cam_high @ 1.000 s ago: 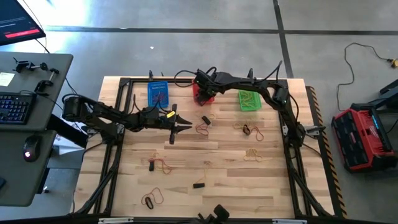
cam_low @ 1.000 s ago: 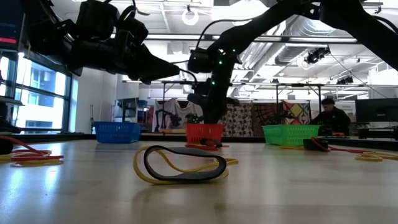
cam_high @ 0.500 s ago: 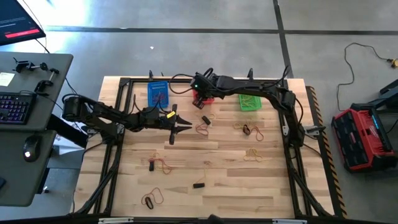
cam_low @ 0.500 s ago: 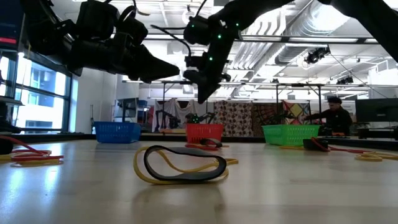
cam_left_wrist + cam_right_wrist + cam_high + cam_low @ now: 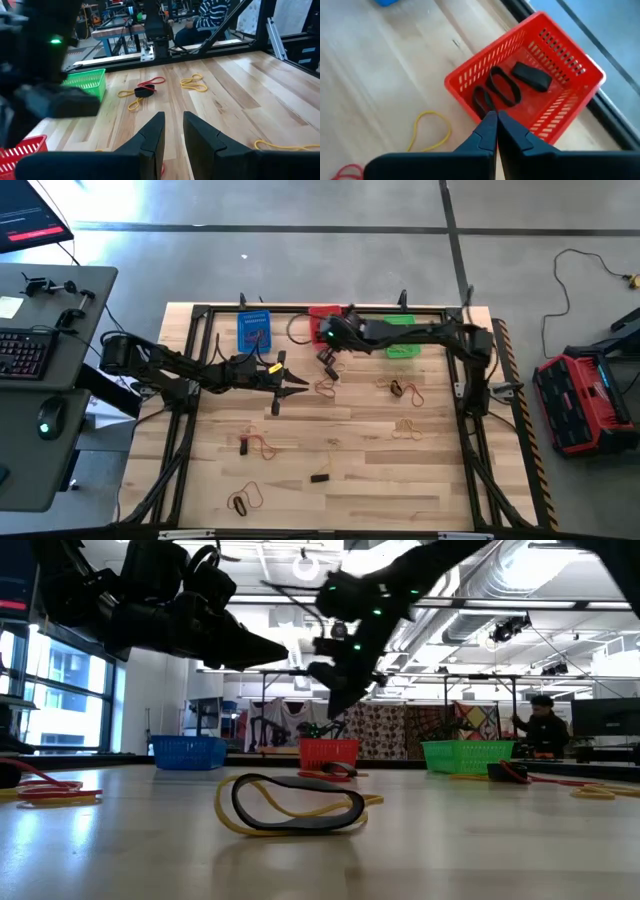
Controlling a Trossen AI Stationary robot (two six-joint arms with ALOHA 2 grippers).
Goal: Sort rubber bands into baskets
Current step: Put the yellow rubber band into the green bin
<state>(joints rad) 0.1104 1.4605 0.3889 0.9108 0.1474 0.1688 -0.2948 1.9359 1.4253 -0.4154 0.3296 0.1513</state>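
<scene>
The red basket (image 5: 470, 75) stands at the table's far edge (image 5: 320, 312) and holds three black rubber bands (image 5: 503, 90) on its floor. The blue basket (image 5: 254, 330) is to its left. The green basket (image 5: 405, 352) is to its right, partly under my right arm. Several rubber bands lie loose on the table, among them a red and yellow one (image 5: 325, 387). My right gripper (image 5: 496, 122) is shut and empty, raised just in front of the red basket (image 5: 326, 358). My left gripper (image 5: 173, 131) hovers narrowly open and empty at mid-table (image 5: 290, 385).
Loose bands lie near the right side (image 5: 403, 390) (image 5: 408, 427) and near the front (image 5: 258, 445) (image 5: 245, 498) (image 5: 320, 477). A yellow band (image 5: 427, 131) lies in front of the red basket. A black frame (image 5: 200, 310) runs round the table's edges. People sit in the room behind.
My right gripper has risen out of the red basket and drawn back a little toward the table's near edge, so the basket now shows beyond it. The black bands stay in the basket.
</scene>
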